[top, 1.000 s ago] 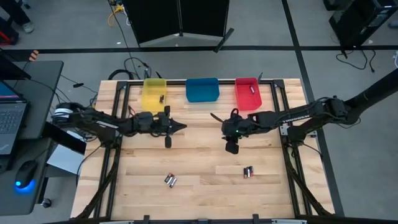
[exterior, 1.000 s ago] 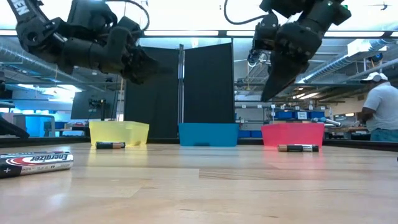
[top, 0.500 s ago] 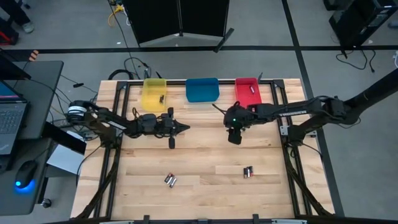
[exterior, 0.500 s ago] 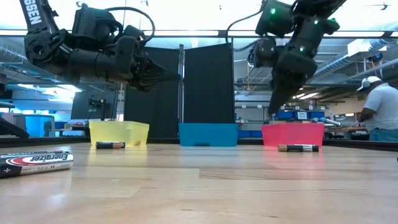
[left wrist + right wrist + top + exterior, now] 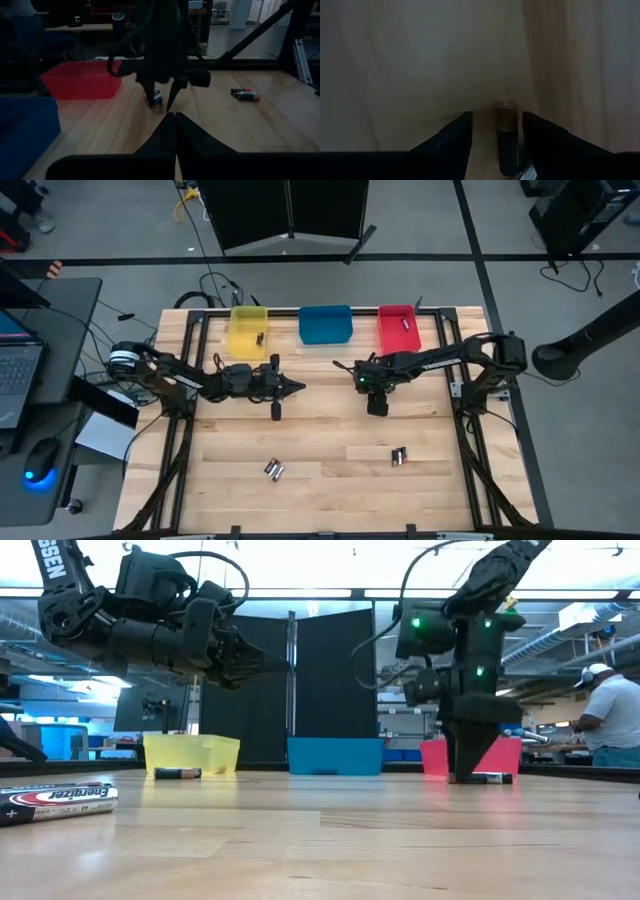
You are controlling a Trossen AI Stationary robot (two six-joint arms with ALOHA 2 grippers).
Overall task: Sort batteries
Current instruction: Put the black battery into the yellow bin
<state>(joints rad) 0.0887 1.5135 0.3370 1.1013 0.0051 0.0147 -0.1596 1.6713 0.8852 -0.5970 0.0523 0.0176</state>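
Observation:
A dark battery with a copper end [image 5: 506, 142] lies flat on the wooden table [image 5: 330, 430], between the fingers of my right gripper [image 5: 496, 115]. That gripper is open. It points straight down at the table's middle [image 5: 371, 388], in front of the red bin [image 5: 397, 330], with its fingertips low at the wood [image 5: 470, 772]. The left wrist view shows the same battery [image 5: 156, 96] between those fingers. My left gripper [image 5: 293, 387] is shut and hovers level above the table [image 5: 280, 662], pointing toward the right arm.
Yellow bin [image 5: 249, 330], blue bin [image 5: 325, 324] and red bin line the far edge; yellow and red each hold a battery. A pair of batteries [image 5: 274, 469] and another pair [image 5: 399, 456] lie toward the near edge. A person [image 5: 612, 710] stands beyond the table.
My right gripper has come down from well above the table until its fingertips stand at the wood, and it has turned to point straight down over the battery in front of the red bin. My left gripper has shifted a little toward the table's right, then held still.

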